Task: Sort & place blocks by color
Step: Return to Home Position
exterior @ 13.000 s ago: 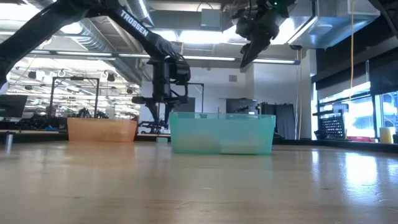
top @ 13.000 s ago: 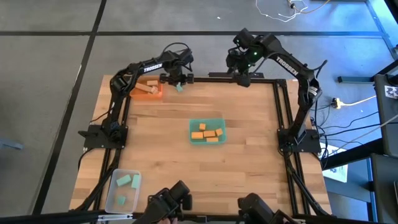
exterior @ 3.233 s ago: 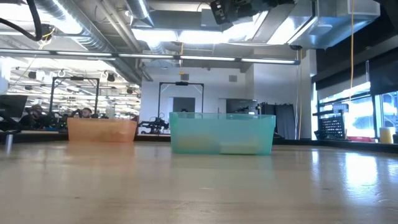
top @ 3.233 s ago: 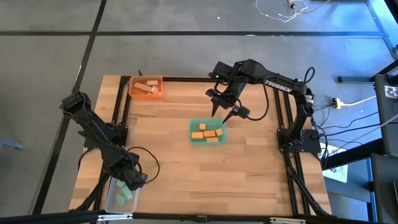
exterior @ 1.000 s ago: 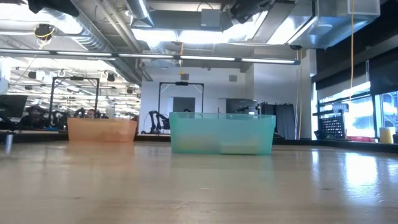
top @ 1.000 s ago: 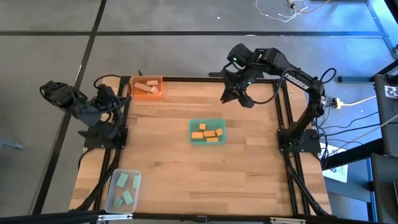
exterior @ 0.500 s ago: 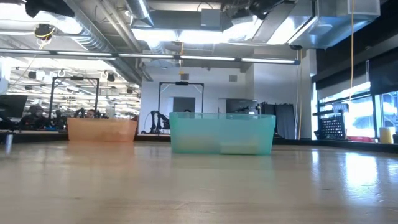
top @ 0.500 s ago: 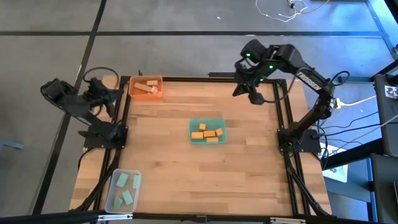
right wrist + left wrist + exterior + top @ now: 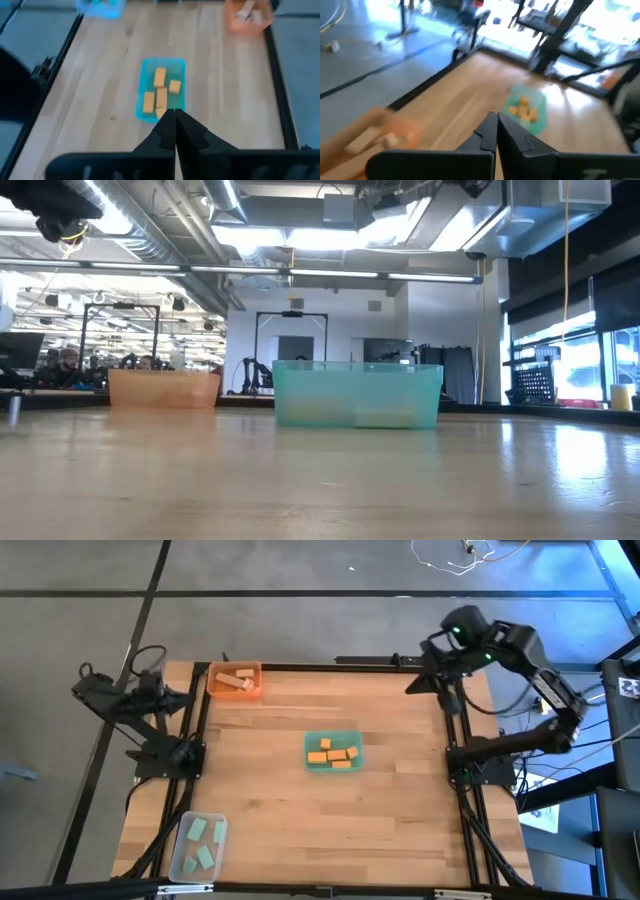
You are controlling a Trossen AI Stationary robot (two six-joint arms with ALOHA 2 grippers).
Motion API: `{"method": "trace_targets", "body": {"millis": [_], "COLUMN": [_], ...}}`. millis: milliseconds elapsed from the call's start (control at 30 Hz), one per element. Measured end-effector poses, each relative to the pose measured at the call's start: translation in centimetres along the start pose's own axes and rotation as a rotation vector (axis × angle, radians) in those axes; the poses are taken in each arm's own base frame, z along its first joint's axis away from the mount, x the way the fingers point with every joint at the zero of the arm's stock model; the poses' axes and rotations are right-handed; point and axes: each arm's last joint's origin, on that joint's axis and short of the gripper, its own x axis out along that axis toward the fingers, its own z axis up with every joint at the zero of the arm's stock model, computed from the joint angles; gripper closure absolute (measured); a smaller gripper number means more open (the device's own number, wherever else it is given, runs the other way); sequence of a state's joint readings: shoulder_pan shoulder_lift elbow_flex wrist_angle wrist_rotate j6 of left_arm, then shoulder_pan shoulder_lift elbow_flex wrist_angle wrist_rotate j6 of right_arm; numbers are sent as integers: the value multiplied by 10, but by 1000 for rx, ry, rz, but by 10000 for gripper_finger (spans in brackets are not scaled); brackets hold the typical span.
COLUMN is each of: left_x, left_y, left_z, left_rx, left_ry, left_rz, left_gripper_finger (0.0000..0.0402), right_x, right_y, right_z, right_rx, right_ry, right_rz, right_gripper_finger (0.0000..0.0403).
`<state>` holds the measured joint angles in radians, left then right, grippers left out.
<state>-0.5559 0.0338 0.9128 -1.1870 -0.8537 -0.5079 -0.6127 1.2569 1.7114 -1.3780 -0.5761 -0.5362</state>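
Hanging at the left edge of the worktop (image 9: 400, 810), beside the far-left corner, the left pincer (image 9: 496, 116) has its two dark fingers pressed together at the tips, with nothing between them. The right pincer (image 9: 174, 111) is raised over the far-right corner, close to the black rail (image 9: 455, 730) that frames the boards; its fingers are likewise closed on nothing. Both arms are pulled out to the sides, leaving the middle and near parts of the pale plank surface open.

The green tray (image 9: 310, 740), a small rectangle with translucent walls, stands alone near the centre, well apart from every edge. It holds a handful of flat orange blocks (image 9: 335, 753) lying loosely side by side. The orange tray (image 9: 212, 680) sits tight in the far-left corner against the rail, with the pale wood blocks (image 9: 238, 680) lying crosswise inside. The clear tray (image 9: 180, 858) rests at the near-left corner, close to the left edge, with four mint-green blocks (image 9: 203, 845) spread over its floor. From worktop height, the green and orange trays show smooth, slightly frosted plastic sides.
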Motion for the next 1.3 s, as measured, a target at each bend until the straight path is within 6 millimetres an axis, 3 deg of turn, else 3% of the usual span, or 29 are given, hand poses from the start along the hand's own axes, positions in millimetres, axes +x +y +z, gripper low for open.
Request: {"method": "trace_targets", "body": {"millis": [133, 433, 900, 1300], "left_x": [3, -1, -1, 21], "left_y": [-4, -20, -21, -34], "left_z": [-2, 18, 19, -6], "left_rx": [75, 249, 296, 303], "left_ry": [-12, -177, -203, -119], "left_rz": [-88, -426, -445, -373], "left_gripper_finger": [401, 401, 401, 402], "right_x": [-9, -18, 11, 28], "right_y": [14, 50, 75, 89], "right_z": [-22, -65, -143, -190], "right_rx": [38, -5, 35, 15], "right_ry": [-88, -421, -684, -825], "right_rz": [-64, -114, -156, -265], "right_gripper_finger": [403, 403, 403, 403]}}
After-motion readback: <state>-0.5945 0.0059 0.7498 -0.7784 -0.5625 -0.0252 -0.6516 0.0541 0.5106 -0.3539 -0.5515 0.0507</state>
